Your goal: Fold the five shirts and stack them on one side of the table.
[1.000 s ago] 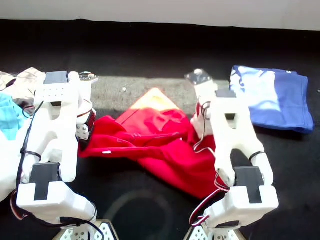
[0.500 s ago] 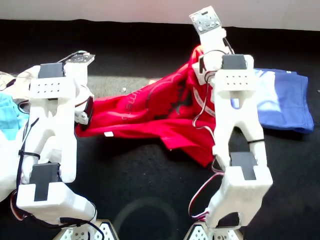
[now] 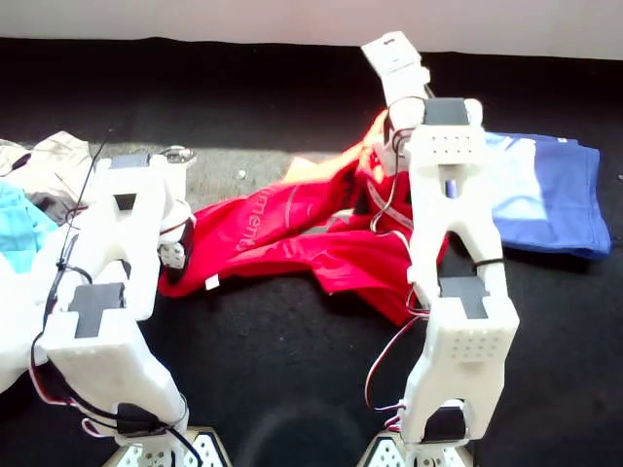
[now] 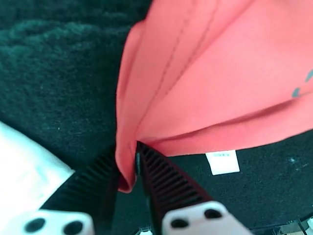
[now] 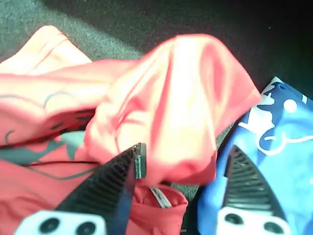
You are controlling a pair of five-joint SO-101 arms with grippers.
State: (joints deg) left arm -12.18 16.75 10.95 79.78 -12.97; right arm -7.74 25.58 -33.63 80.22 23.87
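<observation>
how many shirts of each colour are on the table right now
red shirt: 1
blue shirt: 1
turquoise shirt: 1
beige shirt: 1
white shirt: 1, mostly cut off at the view's edge, so this one is less certain
total: 5

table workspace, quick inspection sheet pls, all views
surface: table under black cloth, with a grey patch towards the far side
job's things: red shirt crumpled between the arms; blue shirt folded on the right; turquoise shirt, beige shirt and white cloth at the left edge
clutter: nothing seen
grippers: left gripper shut on the red shirt's edge; right gripper open, a red fold between its fingers
cables: black cable along the left arm; red and white wires along the right arm
surroundings: pale wall behind the table
</observation>
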